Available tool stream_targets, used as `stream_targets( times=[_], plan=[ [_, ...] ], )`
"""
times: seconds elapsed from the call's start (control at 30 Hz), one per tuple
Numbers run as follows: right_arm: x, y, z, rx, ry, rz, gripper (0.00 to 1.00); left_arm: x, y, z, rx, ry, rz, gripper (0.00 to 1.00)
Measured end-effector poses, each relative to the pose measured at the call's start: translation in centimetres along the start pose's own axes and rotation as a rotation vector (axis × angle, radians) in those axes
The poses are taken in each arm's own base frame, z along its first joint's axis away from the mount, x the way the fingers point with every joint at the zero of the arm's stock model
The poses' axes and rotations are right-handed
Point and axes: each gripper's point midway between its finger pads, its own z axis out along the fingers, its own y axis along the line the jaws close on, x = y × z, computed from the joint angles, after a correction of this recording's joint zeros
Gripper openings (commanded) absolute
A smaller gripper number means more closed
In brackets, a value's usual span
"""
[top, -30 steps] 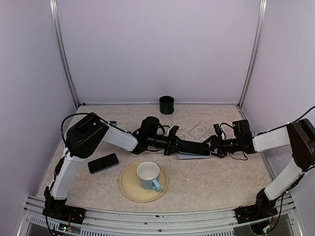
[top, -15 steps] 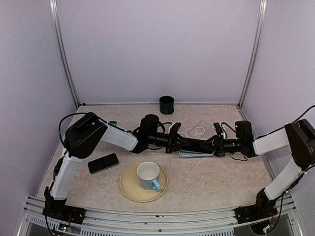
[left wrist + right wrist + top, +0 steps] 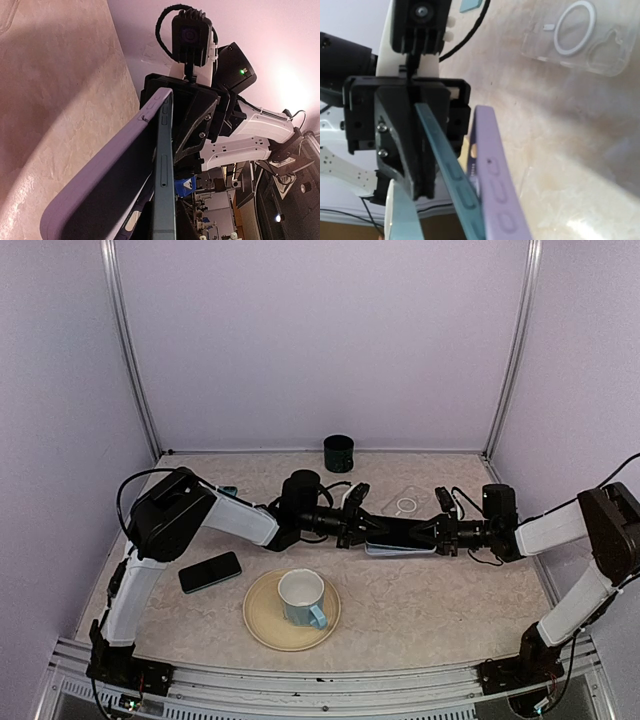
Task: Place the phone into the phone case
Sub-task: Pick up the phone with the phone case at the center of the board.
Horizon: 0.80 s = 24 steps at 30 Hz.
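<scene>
Lavender phone case (image 3: 115,170) hugs the teal phone (image 3: 164,165) at centre of the top view. The left gripper (image 3: 366,530) pinches the phone's left end. The right gripper (image 3: 428,535) sits at its right end, and I cannot tell how wide it is spread.

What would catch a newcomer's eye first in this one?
At mid-table the left gripper and right gripper face each other head-on. The left one's jaws are shut on one end of a blue-green phone angled against a lilac case. Behind them lies a clear case; at the front a cup stands on a plate, with a black phone to its left.
</scene>
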Motion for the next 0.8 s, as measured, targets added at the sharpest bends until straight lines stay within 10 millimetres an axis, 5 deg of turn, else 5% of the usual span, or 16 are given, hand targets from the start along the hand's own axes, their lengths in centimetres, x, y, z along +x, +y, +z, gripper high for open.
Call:
stream_targets(
  times=[0.27,0.8],
  plan=[
    [0.0,0.3,0.0,-0.022,0.001,0.006,0.01,0.0,-0.3,-0.1,0.006,0.006,0.007,0.04],
    [0.1,2.1,-0.2,-0.098,0.018,-0.051,0.00,0.2,-0.1,-1.0,-0.034,-0.008,-0.007,0.34]
  ],
)
